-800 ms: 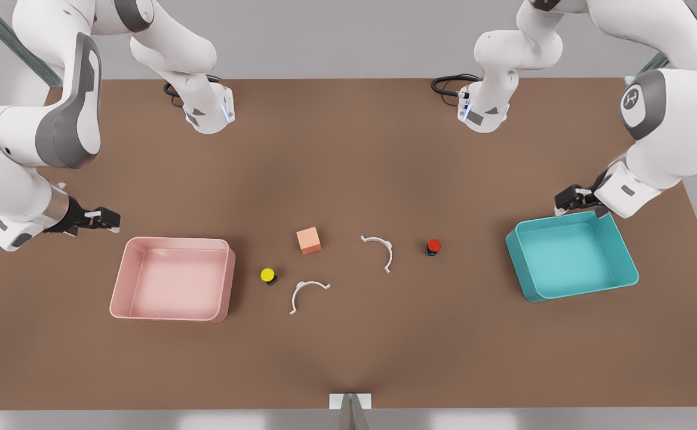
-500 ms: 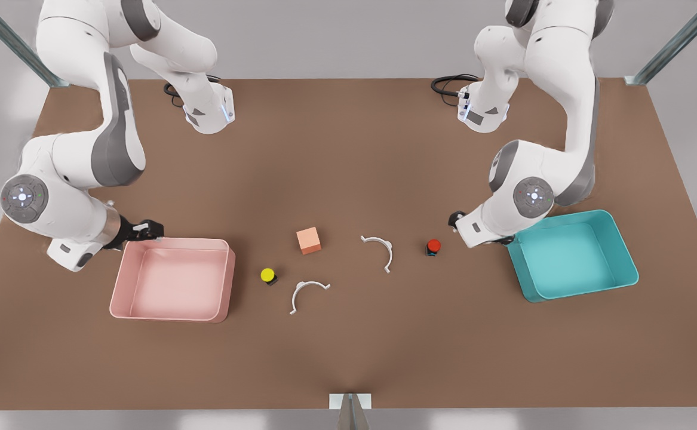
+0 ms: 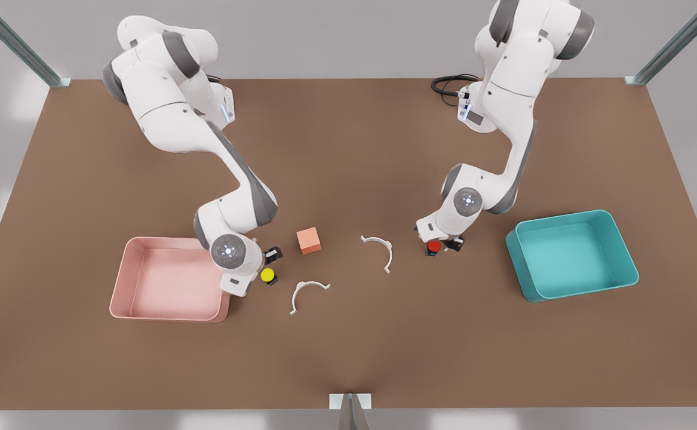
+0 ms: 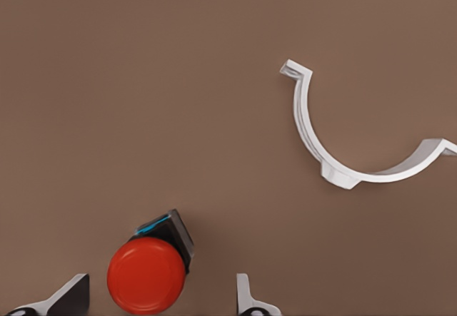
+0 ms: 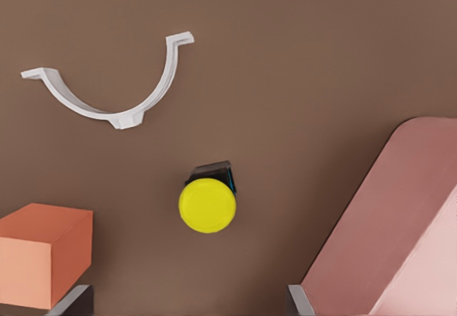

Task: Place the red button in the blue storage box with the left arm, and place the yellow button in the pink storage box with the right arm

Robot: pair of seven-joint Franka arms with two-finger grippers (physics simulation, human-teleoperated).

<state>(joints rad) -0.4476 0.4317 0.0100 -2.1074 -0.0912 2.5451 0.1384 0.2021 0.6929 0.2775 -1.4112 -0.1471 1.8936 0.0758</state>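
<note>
The red button (image 3: 433, 245) stands on the brown table toward the front view's right, left of the blue storage box (image 3: 569, 254). My left gripper (image 3: 441, 245) hangs open right over it; in the left wrist view the red button (image 4: 146, 274) lies between the two spread fingertips (image 4: 71, 298). The yellow button (image 3: 267, 275) stands just right of the pink storage box (image 3: 169, 280). My right gripper (image 3: 266, 263) is open above it, and in the right wrist view the yellow button (image 5: 207, 205) sits a little ahead of the gripper (image 5: 187, 303). Both boxes hold nothing.
An orange-pink cube (image 3: 309, 240) stands close to the right gripper, beside its finger in the wrist view (image 5: 43, 252). Two white curved clips (image 3: 379, 248) (image 3: 307, 291) lie between the buttons. The pink storage box's wall (image 5: 400, 230) is close on the gripper's other side.
Both arms have swung inward from beside the boxes and now hang over the buttons: left gripper at the red one, right gripper at the yellow one. Nothing on the table moved.
</note>
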